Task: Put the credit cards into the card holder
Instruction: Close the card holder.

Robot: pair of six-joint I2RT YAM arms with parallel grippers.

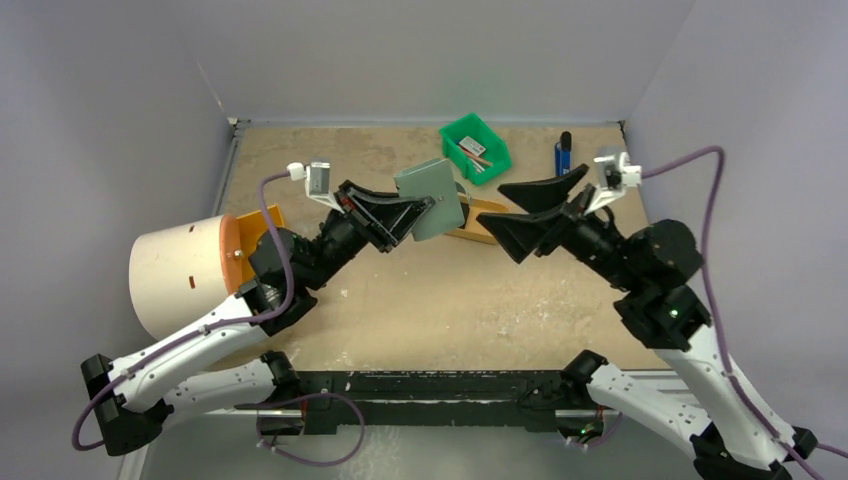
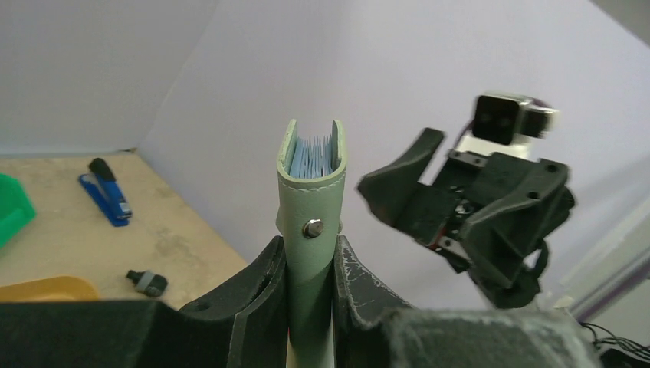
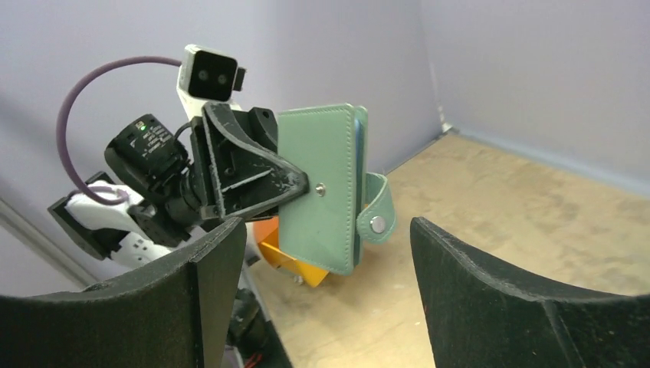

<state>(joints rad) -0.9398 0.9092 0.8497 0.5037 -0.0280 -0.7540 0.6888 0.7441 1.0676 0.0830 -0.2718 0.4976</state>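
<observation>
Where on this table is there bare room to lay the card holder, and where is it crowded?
Bare: the near-centre stretch of table, from the base rail up to the tan tray, and the far-left corner. Crowded: the far middle and right, with the green bin, blue stapler and tray, the left gripper holding the card holder above it.

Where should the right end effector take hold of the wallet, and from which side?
Probably grip the wallet at its free edge by the snap tab, pinching across both flat covers, coming from the robot's right. The left end effector clamps the opposite edge, leaving that end facing the open right end effector.
</observation>
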